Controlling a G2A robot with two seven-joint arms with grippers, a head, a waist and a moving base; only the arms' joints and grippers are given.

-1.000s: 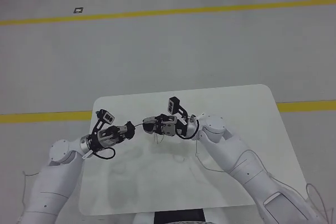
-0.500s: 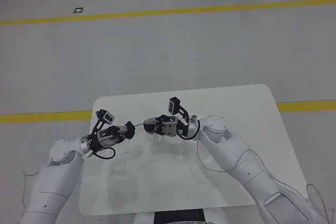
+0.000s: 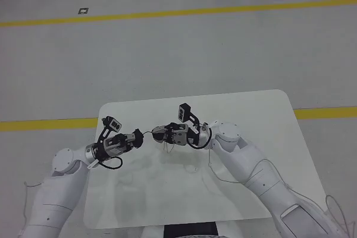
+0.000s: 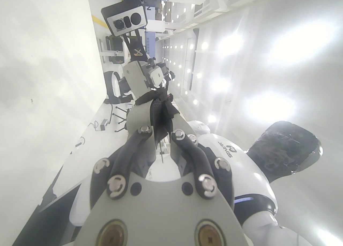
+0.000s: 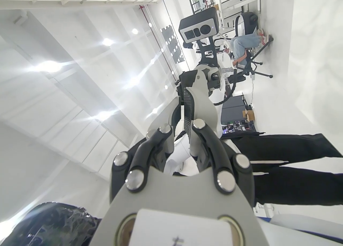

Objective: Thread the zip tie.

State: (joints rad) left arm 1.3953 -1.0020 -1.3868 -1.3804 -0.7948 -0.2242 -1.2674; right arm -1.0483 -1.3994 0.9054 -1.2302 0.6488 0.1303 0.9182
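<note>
Black plastic, hair-thin: the thin black plastic zip tie (image 3: 147, 130) spans the small gap between the left tool (image 3: 141, 136) and the right tool (image 3: 155, 132), in the air above the white rounded worktop (image 3: 256, 119). Both tools are clenched, tip facing tip, each apparently pinching one end of the strap. The likely step is feeding the tail into the head (neither end is clear enough to say which tool has which). As I judge the risks, a slight misalignment between the tips would make the tail miss the slot and buckle. Too hard a push would bow the strap sideways. A pinch this slim could also let it twist or slip free and drop to the worktop beneath the tools.
</note>
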